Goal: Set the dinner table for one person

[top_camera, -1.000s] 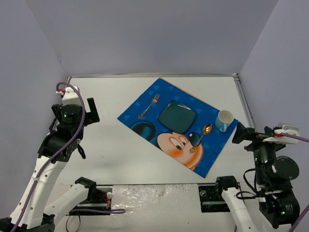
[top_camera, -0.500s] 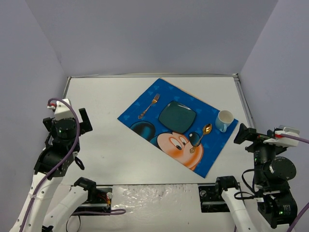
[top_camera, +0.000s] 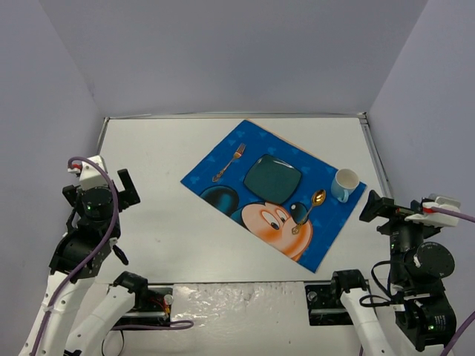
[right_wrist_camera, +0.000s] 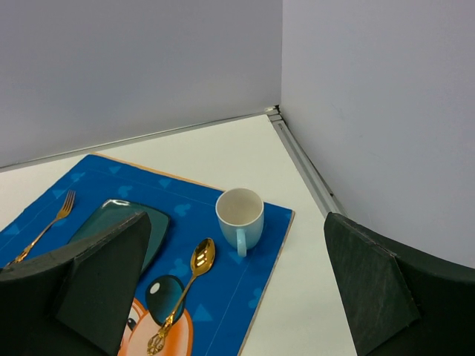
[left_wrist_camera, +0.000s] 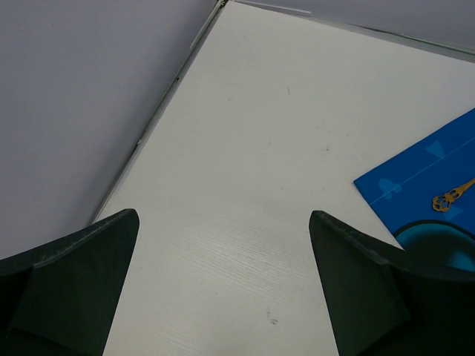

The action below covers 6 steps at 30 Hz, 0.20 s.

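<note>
Room: plain grey-lilac walls close in three sides of a flat white worktop [top_camera: 171,222], smooth and matte with a metal strip along its edges.
Worktop: it fills the whole floor of the scene, spreading out ahead of both my arms.
Placemat [top_camera: 326,222]: soft blue cartoon-print cloth, rectangular, laid at a slant right of centre.
Plate [top_camera: 273,179]: dark teal, glossy, square with rounded corners, in the middle of the mat.
Fork [top_camera: 229,162]: thin gold metal, just left of the plate, tines toward the far wall.
Spoon [top_camera: 309,210]: gold, shiny, right of the plate, bowl away from me and handle toward me.
Cup [top_camera: 345,183]: pale blue outside, white inside, upright and empty on the mat's right corner, handle facing my right arm.
Left claw [left_wrist_camera: 223,215]: spread wide, holding nothing, above bare worktop at the left edge; the mat's corner lies off to its right, well apart.
Right claw [right_wrist_camera: 237,219]: spread wide and empty, at the right edge; the cup and spoon lie straight ahead and below.
Nearer arm: the right, by a clear margin.
Long axes: fork and spoon run roughly parallel to each other, along the mat's slant.
Judgement: the setting looks complete, so any further move would likely be a small nudge.
</note>
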{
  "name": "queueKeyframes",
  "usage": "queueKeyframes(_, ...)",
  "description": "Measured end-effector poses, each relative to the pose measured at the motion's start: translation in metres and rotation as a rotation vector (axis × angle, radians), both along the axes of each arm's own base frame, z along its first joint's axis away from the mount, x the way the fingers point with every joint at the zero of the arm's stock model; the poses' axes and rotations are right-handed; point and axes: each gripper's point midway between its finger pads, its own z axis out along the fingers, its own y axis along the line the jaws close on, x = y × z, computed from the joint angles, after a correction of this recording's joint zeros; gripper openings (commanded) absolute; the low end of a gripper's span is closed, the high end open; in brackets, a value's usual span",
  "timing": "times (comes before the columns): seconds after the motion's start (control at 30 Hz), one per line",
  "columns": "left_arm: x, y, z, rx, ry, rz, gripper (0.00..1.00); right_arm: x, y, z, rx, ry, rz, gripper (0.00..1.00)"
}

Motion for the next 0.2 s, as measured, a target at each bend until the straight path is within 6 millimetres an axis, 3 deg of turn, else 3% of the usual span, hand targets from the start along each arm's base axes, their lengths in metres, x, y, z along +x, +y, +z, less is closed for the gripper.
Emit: queueKeyframes(0.2,0.0,-0.0016,-0.0073,-0.014,0.012,0.0,0.97,-0.0002,0.0,0.0001,0.0,-0.001,0.0,1.0)
